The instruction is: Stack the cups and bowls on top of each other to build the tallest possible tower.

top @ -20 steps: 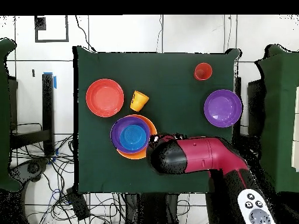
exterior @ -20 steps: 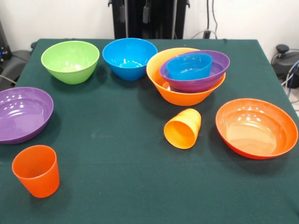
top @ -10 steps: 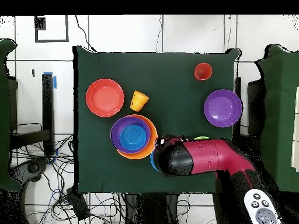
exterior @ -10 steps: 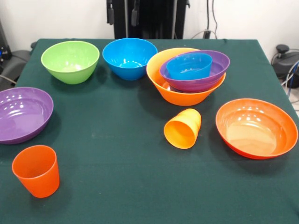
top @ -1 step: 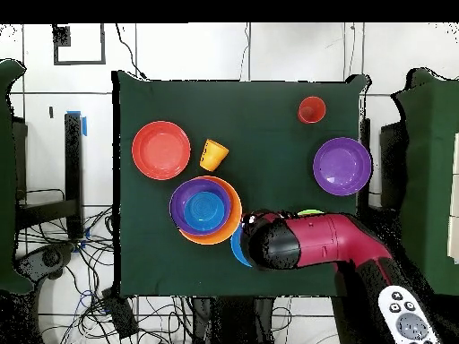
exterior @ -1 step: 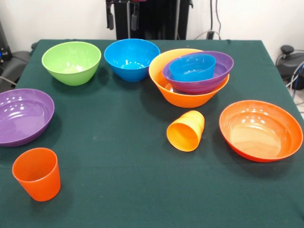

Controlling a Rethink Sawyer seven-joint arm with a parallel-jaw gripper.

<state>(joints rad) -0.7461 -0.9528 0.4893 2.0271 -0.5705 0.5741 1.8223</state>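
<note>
Arm (top @ -1 step: 314,242) shifted left; tower (exterior @ -1 step: 192,76): yellow-orange, purple, blue nested.

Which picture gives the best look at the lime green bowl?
The front view: the lime green bowl stands fully visible and upright at the table's far side, beside the medium blue bowl. In the overhead view the robot's red arm covers almost all of it; only a thin green sliver peeks out above the arm.

My path is widest across the bare green tablecloth (exterior @ -1 step: 118,142) at the middle. A tipped yellow-orange plastic cup (exterior @ -1 step: 186,130) blocks its right part (beside the wide red-orange bowl (exterior @ -1 step: 261,130)); an upright red-orange cup (exterior @ -1 step: 37,173) guards the near-left corner.
</note>
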